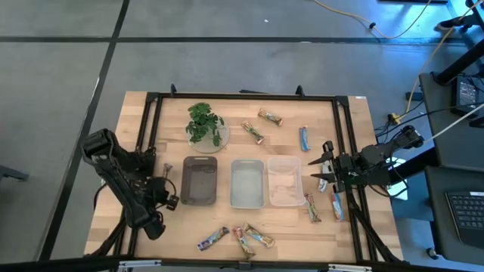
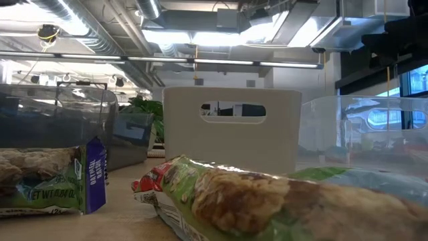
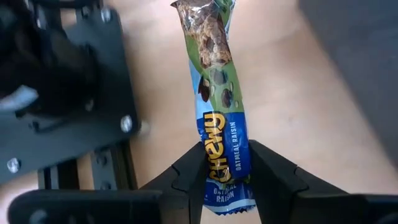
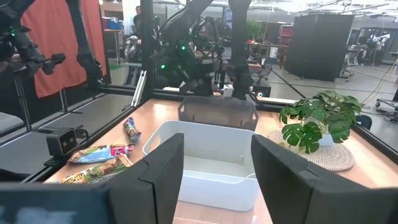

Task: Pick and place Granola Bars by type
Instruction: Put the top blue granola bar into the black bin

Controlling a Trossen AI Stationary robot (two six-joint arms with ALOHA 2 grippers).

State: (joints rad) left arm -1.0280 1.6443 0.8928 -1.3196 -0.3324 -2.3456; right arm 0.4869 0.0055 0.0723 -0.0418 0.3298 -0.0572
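Between the left pincer's (image 3: 227, 171) fingers sits a blue granola bar (image 3: 219, 118).

The left end effector (image 3: 225, 177) has its fingers squeezed onto a snack bar (image 3: 217, 112). The right end effector (image 1: 324, 172) waits with fingers apart.

My overhead lights are bright and even, shadows soft on the table (image 1: 249, 227). Ceiling strips glare above the white bin (image 2: 231, 127); the bar (image 2: 281, 201) before it blurs.
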